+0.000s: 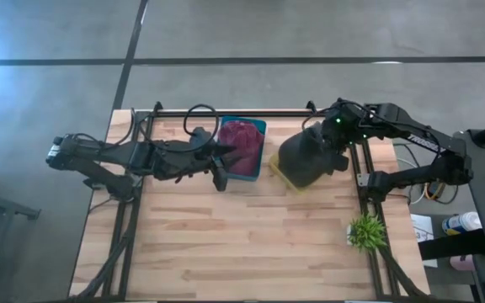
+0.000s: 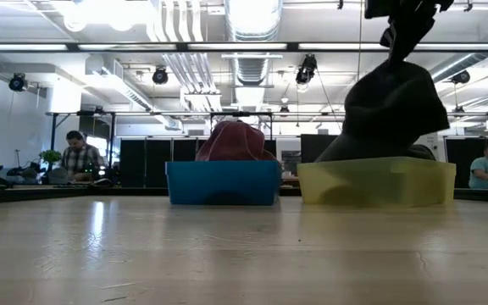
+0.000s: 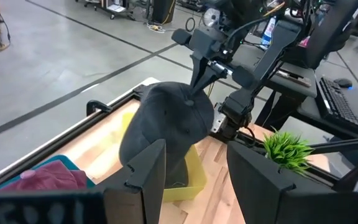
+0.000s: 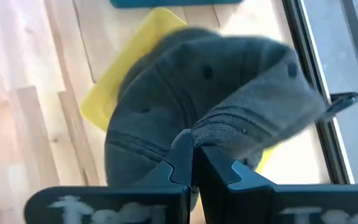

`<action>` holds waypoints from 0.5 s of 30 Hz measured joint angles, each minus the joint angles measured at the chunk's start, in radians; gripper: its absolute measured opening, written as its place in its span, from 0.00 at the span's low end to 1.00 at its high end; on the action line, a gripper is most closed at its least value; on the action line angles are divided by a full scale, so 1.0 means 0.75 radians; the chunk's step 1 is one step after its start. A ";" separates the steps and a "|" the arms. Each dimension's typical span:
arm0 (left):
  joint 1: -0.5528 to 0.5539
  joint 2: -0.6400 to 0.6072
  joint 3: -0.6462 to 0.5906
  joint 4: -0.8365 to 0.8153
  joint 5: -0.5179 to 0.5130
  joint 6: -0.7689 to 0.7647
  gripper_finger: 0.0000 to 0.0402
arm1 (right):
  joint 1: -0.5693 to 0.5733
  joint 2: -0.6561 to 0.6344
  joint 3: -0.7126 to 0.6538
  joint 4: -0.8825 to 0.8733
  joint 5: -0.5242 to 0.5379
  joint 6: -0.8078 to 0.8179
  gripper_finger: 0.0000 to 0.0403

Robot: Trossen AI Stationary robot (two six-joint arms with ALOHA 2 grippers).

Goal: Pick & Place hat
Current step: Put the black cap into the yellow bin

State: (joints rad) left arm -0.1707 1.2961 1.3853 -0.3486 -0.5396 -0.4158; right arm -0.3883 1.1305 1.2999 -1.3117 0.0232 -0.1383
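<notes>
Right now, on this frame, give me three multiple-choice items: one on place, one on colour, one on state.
1. Where is the red hat?
A. blue bin
B. yellow bin
C. bare table

2. What colour is the hat in the right gripper?
A. white
B. dark grey
C. green

3. How does the left gripper stand?
A. shut on a hat
B. shut on the plant
C. open, holding nothing

Key: 1 A, it lies in the blue bin. 2 B, the grey hat hangs pinched over the yellow bin. 3 C, its fingers stand apart with nothing between.

The wooden table (image 1: 226, 244) carries a blue bin (image 1: 255, 156), a yellow bin (image 1: 280, 172) and a small green plant (image 1: 366, 231).
</notes>
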 joint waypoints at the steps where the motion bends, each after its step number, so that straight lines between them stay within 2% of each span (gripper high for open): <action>1: 0.003 0.000 0.000 0.000 0.000 0.011 0.41 | 0.004 0.000 0.000 0.007 -0.010 0.005 0.02; 15: 0.018 0.000 0.000 0.001 0.001 0.051 0.41 | 0.020 -0.023 0.066 0.079 -0.066 0.026 0.02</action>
State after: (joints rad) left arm -0.1570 1.2961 1.3853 -0.3481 -0.5392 -0.3775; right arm -0.3733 1.1135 1.3497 -1.2528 -0.0260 -0.1189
